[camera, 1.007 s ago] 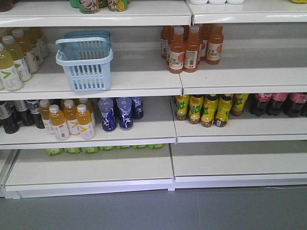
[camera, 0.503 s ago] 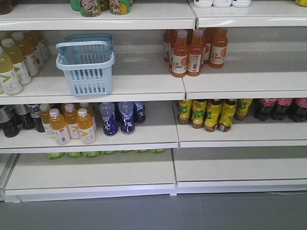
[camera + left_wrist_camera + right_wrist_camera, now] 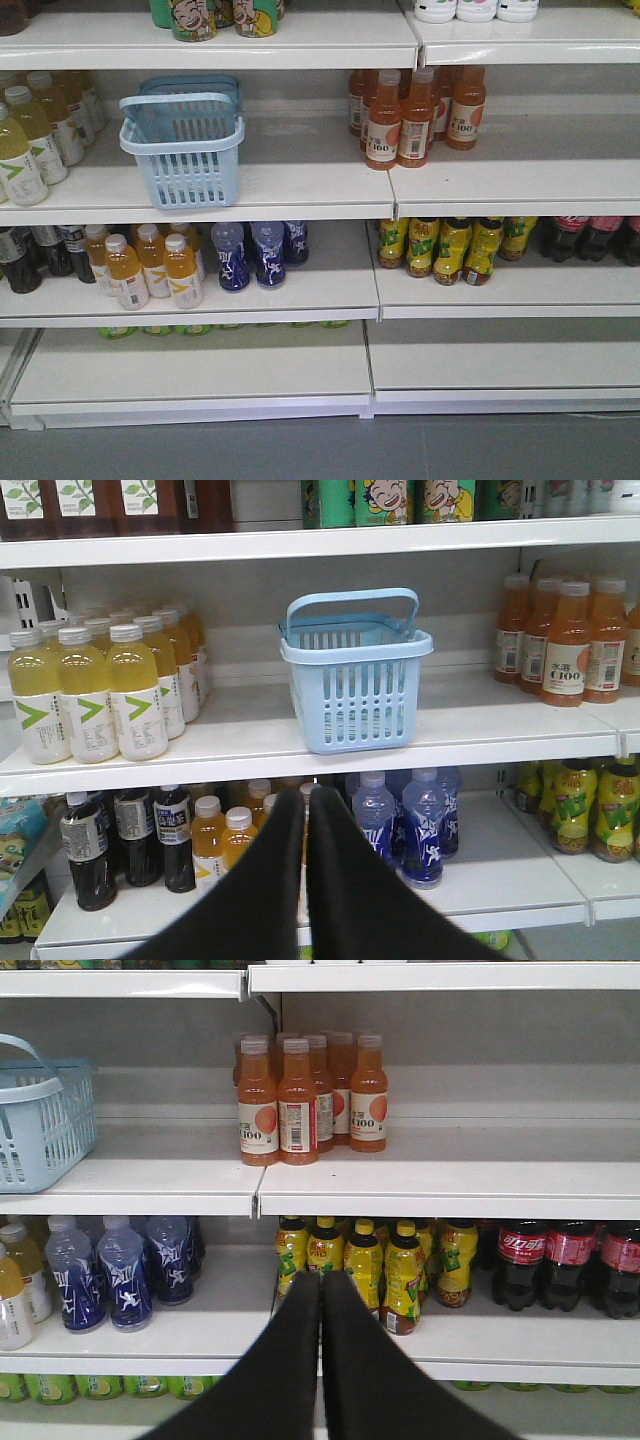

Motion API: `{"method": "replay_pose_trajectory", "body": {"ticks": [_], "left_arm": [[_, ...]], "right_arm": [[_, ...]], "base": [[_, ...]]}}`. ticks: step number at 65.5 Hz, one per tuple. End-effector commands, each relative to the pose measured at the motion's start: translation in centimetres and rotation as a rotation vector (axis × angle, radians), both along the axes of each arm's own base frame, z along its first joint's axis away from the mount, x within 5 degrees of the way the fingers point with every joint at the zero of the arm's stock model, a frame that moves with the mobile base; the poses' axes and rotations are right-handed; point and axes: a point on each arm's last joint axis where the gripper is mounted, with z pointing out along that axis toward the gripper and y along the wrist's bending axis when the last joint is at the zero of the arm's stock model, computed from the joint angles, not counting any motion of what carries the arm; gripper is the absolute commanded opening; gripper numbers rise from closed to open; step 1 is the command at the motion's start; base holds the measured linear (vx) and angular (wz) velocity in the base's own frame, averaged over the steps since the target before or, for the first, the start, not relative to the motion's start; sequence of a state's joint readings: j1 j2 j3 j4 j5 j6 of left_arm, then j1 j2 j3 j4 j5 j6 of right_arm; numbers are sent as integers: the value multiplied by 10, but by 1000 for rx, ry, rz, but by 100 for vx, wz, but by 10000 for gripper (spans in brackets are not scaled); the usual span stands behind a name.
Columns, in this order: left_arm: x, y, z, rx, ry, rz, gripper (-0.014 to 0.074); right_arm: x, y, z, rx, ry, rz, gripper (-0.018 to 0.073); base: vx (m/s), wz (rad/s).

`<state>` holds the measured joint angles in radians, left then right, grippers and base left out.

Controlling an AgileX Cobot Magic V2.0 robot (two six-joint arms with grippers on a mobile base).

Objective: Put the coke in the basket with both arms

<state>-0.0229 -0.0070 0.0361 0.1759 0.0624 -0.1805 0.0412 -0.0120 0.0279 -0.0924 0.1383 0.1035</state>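
Two closed, empty grippers face you: your left gripper (image 3: pixel 306 796) and right gripper (image 3: pixel 320 1280), the basket (image 3: pixel 357 695) standing ahead of and above the left gripper, the coke (image 3: pixel 522 1260), dark red-labelled bottles, ahead and right of the right gripper.

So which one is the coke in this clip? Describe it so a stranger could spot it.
Find the white shelf carrying the orange-drink bottles and drop to the shelf below it. At that lower shelf's right end, just past the yellow bottles, stand the coke bottles. They are the only ones there with near-black liquid and red labels bearing white script.
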Motion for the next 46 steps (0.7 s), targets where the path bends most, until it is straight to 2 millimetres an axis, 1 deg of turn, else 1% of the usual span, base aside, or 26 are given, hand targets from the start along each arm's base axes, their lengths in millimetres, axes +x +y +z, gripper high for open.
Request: {"method": "replay_pose_trajectory", "body": {"ticks": [1,46], "left_arm": [[-2,-1,6,-14,-88,-17,-8],[-2,-1,6,-14,-88,-17,-8]], "right_arm": [[0,0,2,-5,-74,4,-9],[0,0,2,-5,-74,4,-9]], "base": [[5,2],[6,1]]}}
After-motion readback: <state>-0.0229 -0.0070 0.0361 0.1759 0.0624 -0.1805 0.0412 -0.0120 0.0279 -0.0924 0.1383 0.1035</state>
